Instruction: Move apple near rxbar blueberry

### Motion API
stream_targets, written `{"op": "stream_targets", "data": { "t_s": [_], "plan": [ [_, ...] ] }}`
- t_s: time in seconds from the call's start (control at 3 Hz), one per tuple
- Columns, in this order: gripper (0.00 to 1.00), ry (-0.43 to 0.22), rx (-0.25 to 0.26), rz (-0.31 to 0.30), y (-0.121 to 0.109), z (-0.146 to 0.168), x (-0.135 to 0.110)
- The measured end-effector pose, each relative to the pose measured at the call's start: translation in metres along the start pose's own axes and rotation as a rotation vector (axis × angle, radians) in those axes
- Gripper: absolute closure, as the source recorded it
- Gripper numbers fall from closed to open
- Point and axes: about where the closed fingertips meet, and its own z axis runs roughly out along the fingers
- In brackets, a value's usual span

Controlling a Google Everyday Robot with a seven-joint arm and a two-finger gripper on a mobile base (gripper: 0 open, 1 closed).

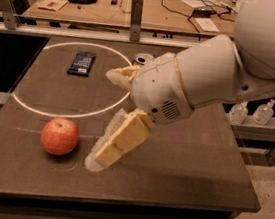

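The apple [60,136], red-orange with yellowish patches, sits on the dark table [186,163] at the front left, just outside a white circle drawn on the top. The rxbar blueberry [81,63], a flat navy bar, lies inside the circle at the back left. My gripper [103,118] is open, with its fingers spread wide. One fingertip [113,74] is up near the circle's right side. The other fingertip [96,160] is low over the table, just right of the apple and apart from it. It holds nothing.
A gold drink can [143,59] stands at the back of the table, mostly hidden behind my arm [207,80]. A metal rail and a cluttered bench lie behind the table. Two small clear bottles [250,112] stand on a ledge to the right.
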Motion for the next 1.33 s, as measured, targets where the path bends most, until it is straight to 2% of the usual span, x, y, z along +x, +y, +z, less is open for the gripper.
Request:
{"op": "stream_targets", "data": {
  "t_s": [0.33,0.67,1.0,1.33],
  "plan": [
    [0.0,0.015,0.006,-0.043,-0.007,0.039,-0.005],
    [0.0,0.056,0.008,-0.068,-0.023,0.073,0.001],
    [0.0,0.096,-0.011,-0.09,-0.045,0.096,0.012],
    [0.0,0.122,-0.032,-0.09,-0.051,0.105,0.023]
  ]
}}
